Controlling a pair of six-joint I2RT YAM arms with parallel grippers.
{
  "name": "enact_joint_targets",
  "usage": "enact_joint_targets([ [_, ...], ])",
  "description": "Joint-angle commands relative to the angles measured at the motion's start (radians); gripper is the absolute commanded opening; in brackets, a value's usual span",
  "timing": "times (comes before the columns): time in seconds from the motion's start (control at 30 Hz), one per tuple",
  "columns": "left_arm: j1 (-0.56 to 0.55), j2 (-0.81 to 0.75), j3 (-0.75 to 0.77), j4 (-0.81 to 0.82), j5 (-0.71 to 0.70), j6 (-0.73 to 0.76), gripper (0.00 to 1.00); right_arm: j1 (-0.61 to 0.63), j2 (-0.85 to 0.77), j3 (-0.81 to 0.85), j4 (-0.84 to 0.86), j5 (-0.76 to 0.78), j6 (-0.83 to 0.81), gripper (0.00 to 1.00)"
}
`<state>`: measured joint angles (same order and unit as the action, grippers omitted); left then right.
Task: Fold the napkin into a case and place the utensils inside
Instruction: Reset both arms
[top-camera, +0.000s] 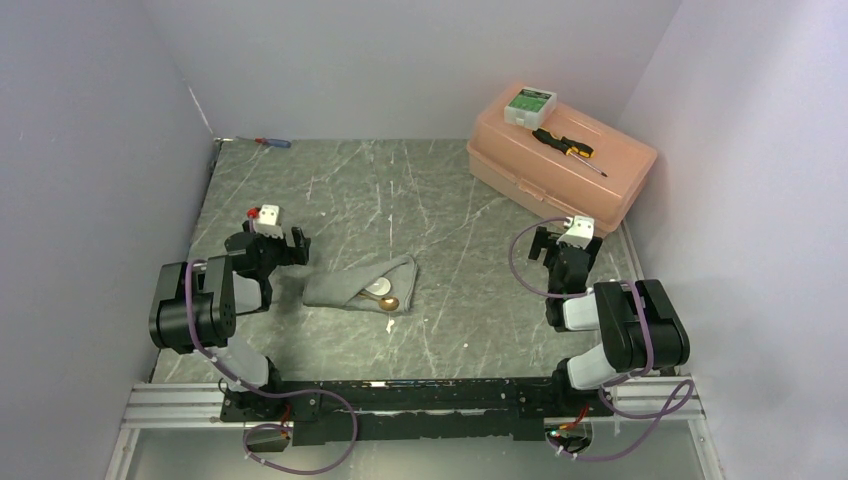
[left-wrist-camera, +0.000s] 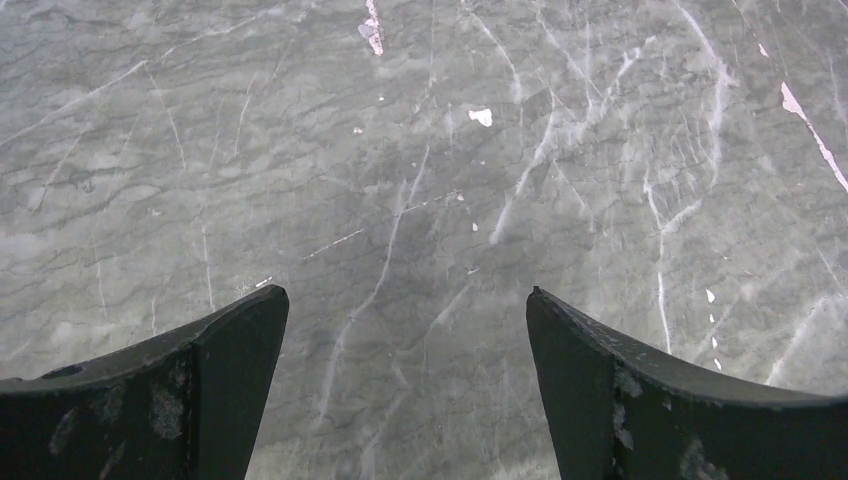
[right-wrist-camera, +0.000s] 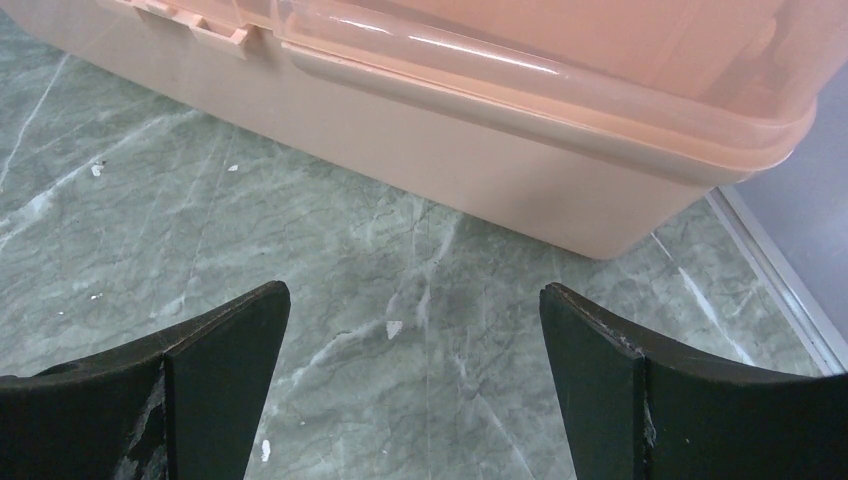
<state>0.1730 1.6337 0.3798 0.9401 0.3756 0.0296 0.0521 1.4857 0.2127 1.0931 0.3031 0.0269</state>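
The grey napkin (top-camera: 352, 283) lies folded on the marble table, left of centre. The white spoon's bowl (top-camera: 376, 288) and the gold-bronze spoon's bowl (top-camera: 389, 303) stick out of the fold on its right part; their handles are hidden under the cloth. My left gripper (top-camera: 270, 238) is open and empty just left of the napkin; its wrist view shows only bare table between the fingers (left-wrist-camera: 215, 385). My right gripper (top-camera: 565, 243) is open and empty at the right, near the pink box (right-wrist-camera: 520, 120).
A pink plastic box (top-camera: 560, 155) stands at the back right with a black-and-yellow screwdriver (top-camera: 567, 148) and a small white-green box (top-camera: 530, 104) on its lid. A red-and-blue screwdriver (top-camera: 268, 142) lies at the back left corner. Grey walls close three sides.
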Motion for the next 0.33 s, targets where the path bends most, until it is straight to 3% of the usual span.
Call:
enact_joint_targets([
  [0.0,-0.002,-0.005,0.008,0.019,-0.011,0.002,0.94,-0.001,-0.002,0.025,0.049,-0.02,-0.004,1.0],
  [0.3,-0.003,-0.002,0.007,0.029,-0.012,0.0,0.94,-0.014,-0.005,0.027,0.044,-0.038,-0.003,1.0],
])
